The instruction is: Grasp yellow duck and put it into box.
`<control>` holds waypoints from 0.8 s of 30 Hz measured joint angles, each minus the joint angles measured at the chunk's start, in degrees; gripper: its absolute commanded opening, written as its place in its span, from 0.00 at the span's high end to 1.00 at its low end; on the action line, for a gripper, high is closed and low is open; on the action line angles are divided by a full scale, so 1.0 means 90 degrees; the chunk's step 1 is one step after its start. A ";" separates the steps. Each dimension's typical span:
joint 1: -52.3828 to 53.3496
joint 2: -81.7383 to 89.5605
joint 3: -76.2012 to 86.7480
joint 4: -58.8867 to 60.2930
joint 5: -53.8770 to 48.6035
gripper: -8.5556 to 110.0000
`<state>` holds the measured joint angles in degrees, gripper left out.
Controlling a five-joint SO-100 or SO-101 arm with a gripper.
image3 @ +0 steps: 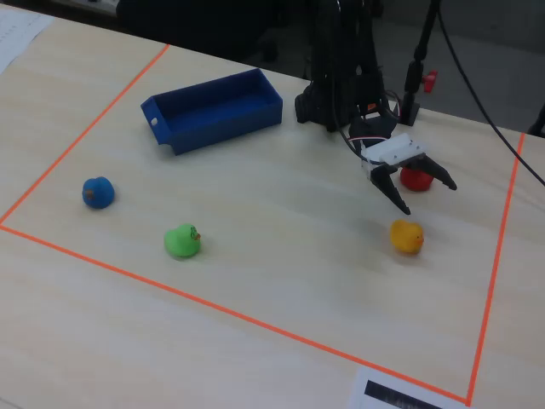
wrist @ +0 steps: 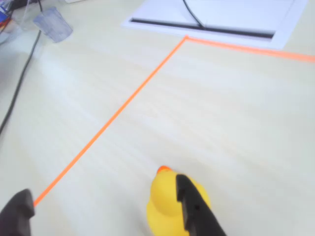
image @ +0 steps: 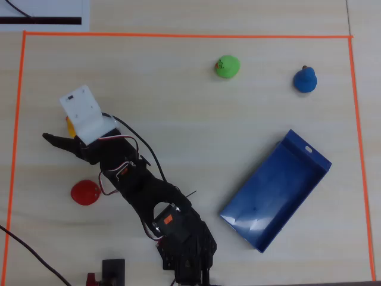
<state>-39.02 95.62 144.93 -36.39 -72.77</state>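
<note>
The yellow duck [wrist: 165,204] sits on the table at the bottom of the wrist view, and the right finger [wrist: 194,211] covers part of it. My gripper [wrist: 106,209] is open with its jaws wide apart; the left finger [wrist: 17,214] is far from the duck. In the fixed view my gripper [image3: 427,198] hovers just above and behind the duck [image3: 407,236]. In the overhead view the duck [image: 70,126] is mostly hidden under the white wrist mount, at my gripper [image: 58,130]. The dark-blue box [image: 274,185] lies empty at the right, far from the gripper; it also shows in the fixed view [image3: 221,119].
A red toy [image: 85,192] lies close beside the arm, just behind the gripper in the fixed view [image3: 415,178]. A green toy [image: 227,66] and a small blue toy [image: 305,80] sit at the far side. Orange tape [image: 178,35] borders the workspace.
</note>
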 measured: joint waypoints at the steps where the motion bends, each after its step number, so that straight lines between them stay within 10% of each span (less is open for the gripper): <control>1: 0.0010 -0.0068 0.0107 -0.0293 -0.0137 0.60; 24: 0.0176 -0.2266 -0.0361 -0.2539 -0.1133 0.60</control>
<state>-37.44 75.23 141.68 -59.24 -82.97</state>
